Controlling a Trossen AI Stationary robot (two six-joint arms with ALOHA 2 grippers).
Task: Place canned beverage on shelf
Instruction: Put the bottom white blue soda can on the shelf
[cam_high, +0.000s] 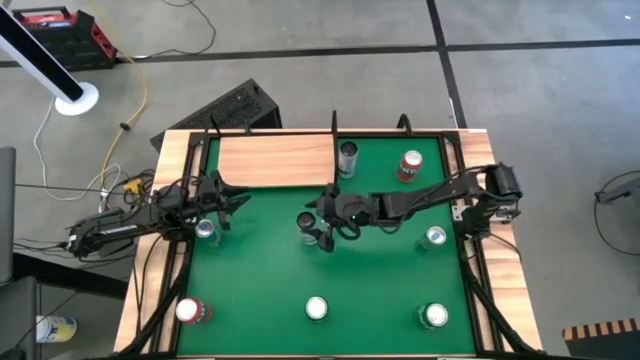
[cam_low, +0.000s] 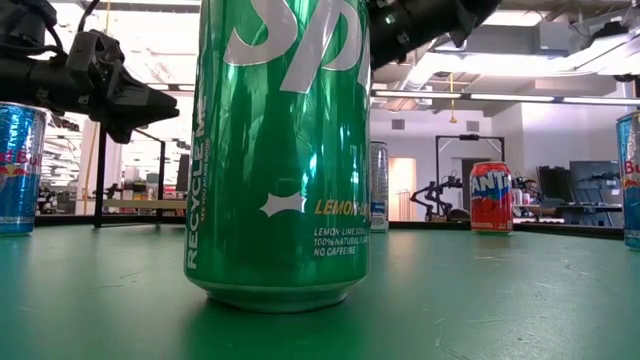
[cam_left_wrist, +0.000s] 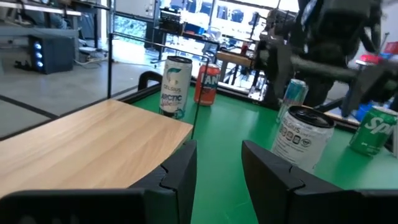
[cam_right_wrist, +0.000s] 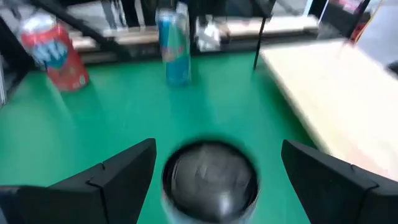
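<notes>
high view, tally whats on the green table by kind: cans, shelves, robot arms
cans standing on the table: 8
shelf: 1
arms reaching over it: 2
total: 11

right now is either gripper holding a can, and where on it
Nothing is held. The right gripper is open, fingers either side of a grey-topped can without touching. The left gripper is empty.
</notes>
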